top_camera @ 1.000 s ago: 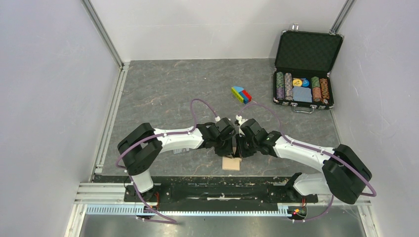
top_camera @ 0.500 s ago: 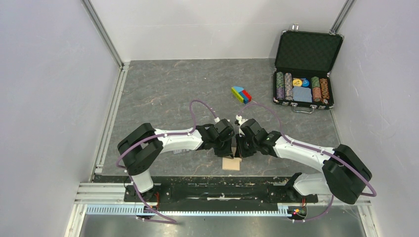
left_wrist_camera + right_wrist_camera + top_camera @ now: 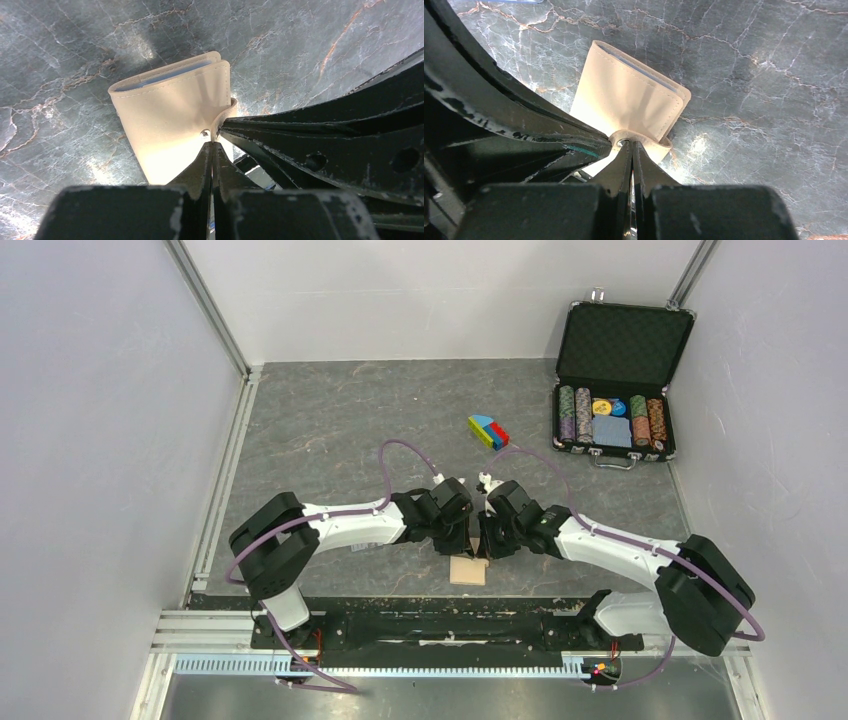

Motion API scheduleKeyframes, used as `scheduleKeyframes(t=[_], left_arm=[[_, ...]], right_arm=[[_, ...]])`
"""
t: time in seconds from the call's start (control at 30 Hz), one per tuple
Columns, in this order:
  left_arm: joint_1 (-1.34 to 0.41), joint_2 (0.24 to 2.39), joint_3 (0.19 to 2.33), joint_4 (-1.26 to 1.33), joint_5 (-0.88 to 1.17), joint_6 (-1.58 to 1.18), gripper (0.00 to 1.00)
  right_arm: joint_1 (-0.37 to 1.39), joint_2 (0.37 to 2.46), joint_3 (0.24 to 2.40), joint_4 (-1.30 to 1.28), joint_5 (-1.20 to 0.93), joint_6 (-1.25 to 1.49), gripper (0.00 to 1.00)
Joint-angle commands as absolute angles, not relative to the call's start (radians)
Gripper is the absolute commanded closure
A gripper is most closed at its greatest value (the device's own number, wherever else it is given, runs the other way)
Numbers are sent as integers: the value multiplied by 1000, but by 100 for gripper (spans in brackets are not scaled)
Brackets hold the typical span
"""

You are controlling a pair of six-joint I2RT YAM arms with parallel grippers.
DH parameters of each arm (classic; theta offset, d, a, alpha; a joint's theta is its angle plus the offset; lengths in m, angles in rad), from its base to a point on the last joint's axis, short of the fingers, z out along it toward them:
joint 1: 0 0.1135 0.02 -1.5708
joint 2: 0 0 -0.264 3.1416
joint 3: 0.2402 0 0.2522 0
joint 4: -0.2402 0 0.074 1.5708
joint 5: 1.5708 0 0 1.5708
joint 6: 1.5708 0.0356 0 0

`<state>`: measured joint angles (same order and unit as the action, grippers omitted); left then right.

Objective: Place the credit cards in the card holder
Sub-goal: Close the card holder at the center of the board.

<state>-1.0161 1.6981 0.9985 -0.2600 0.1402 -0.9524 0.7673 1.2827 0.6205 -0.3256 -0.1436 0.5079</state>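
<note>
The tan card holder [image 3: 468,571] lies folded shut on the grey marbled table, just in front of both grippers. A thin blue-white edge shows along its fold [image 3: 165,79]. My left gripper [image 3: 470,537] is shut, its tips [image 3: 214,142] pinching the holder's snap tab between them. Opposite it, my right gripper [image 3: 482,540] is also shut, and its tips [image 3: 626,143] press on the snap tab that curls over the holder [image 3: 624,100]. No credit cards can be made out as such. A pale sliver [image 3: 519,1] shows at the top edge of the right wrist view.
An open black poker-chip case [image 3: 622,380] stands at the back right. A small coloured block [image 3: 488,431] lies behind the grippers. A metal rail [image 3: 400,625] runs along the near edge, and white walls close in the table on three sides.
My left gripper has closed fully and its arm has shifted slightly. The right gripper and the card holder stay where they were.
</note>
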Motion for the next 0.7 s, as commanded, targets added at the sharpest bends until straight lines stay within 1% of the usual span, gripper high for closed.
scheduleKeyframes(t=[0.0, 0.67], left_arm=[[-1012, 1658, 987, -261, 135, -968, 98], [-1013, 1697, 963, -253, 144, -979, 98]], right_arm=[[767, 1265, 664, -325, -121, 507, 100], [776, 1313, 632, -255, -153, 523, 100]])
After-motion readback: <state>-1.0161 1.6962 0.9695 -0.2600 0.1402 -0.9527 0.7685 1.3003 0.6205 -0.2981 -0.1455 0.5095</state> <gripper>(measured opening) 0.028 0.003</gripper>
